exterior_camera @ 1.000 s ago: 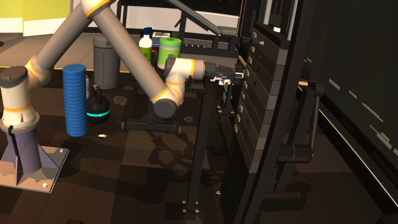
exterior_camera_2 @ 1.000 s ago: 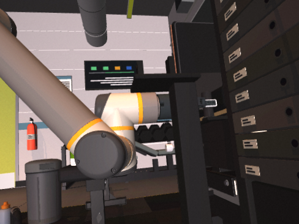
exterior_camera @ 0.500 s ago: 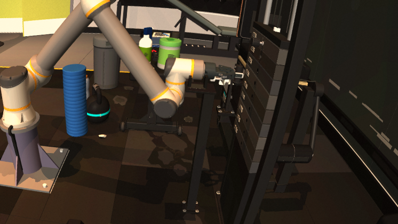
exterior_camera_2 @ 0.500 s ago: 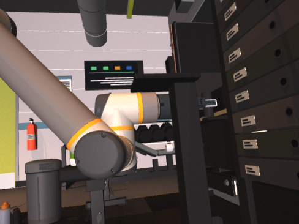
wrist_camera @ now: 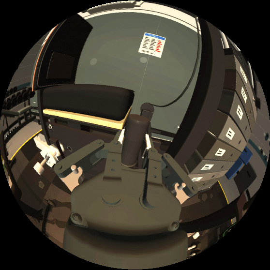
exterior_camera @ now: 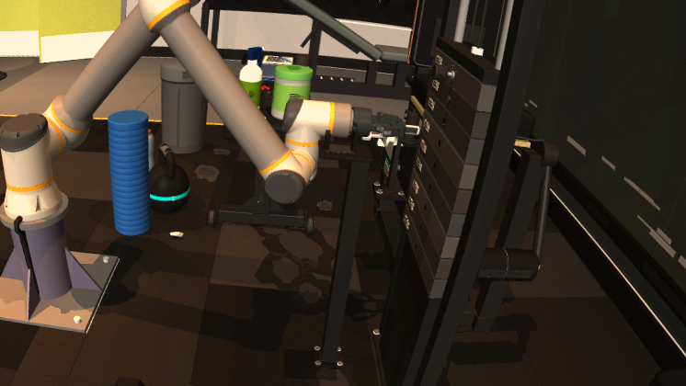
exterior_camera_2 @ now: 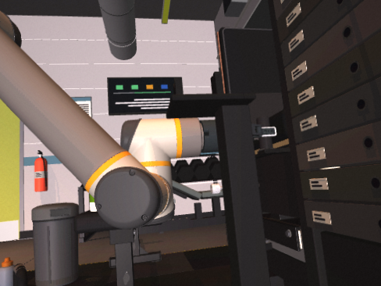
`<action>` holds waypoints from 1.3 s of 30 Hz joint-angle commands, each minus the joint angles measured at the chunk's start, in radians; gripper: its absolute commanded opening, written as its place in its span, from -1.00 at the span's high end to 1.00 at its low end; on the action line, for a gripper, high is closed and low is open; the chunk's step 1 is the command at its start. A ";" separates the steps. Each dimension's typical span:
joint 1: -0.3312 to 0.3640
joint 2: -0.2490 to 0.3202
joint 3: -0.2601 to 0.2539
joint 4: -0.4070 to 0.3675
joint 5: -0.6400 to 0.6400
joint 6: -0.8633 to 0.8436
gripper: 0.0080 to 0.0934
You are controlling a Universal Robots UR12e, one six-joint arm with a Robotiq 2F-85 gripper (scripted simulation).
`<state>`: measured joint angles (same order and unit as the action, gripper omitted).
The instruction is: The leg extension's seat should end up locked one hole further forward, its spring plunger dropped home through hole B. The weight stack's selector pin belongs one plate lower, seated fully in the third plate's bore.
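Observation:
The leg extension's black padded seat (wrist_camera: 85, 100) sits on a tan base just left of the weight stack (exterior_camera: 446, 158), whose dark plates carry white labels. The selector pin (exterior_camera: 444, 74) sticks out of an upper plate of the stack, its knob toward the room. A dark cylindrical plunger knob (wrist_camera: 134, 139) stands upright below the seat's near corner, between the fingers of my gripper (wrist_camera: 135, 137). In the side camera the gripper (exterior_camera: 401, 130) reaches level toward the seat carriage beside the stack. A black upright post hides most of the fingers from the second side camera. My gripper is closed around the plunger knob.
Behind the machine a dark glass wall carries a small white chart (wrist_camera: 152, 44). A second white knob (wrist_camera: 44, 163) sticks out low on the frame to my left. On the floor by the arm's base stand a blue disc stack (exterior_camera: 128, 172), a kettlebell (exterior_camera: 169, 187) and a grey bin (exterior_camera: 182, 108).

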<state>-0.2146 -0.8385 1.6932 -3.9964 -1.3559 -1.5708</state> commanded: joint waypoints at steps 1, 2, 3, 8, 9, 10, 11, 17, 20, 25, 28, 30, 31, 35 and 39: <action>0.000 -0.001 -0.001 0.000 0.000 0.000 0.31; 0.000 -0.001 -0.001 0.000 0.000 0.000 0.26; 0.000 -0.001 -0.001 0.000 0.000 0.000 0.22; 0.000 -0.001 -0.001 0.000 0.000 0.000 0.02; 0.000 -0.001 -0.001 0.000 0.000 0.000 0.02; 0.000 -0.001 -0.001 0.000 0.000 0.000 0.02; 0.000 -0.001 -0.001 0.000 0.000 0.000 0.02; 0.000 -0.001 -0.001 0.000 0.000 0.000 0.02; 0.000 -0.001 0.000 0.000 0.000 0.000 0.02; -0.001 -0.003 0.005 -0.003 0.000 0.000 0.02; -0.001 -0.006 0.011 -0.006 0.001 0.000 0.02; -0.002 -0.009 0.016 -0.009 0.002 0.000 0.02; -0.002 -0.010 0.019 -0.010 0.002 0.000 0.02; -0.004 -0.016 0.032 -0.017 0.004 0.000 0.02; -0.006 -0.024 0.047 -0.025 0.006 0.000 0.02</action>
<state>-0.2205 -0.8614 1.7411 -4.0214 -1.3503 -1.5708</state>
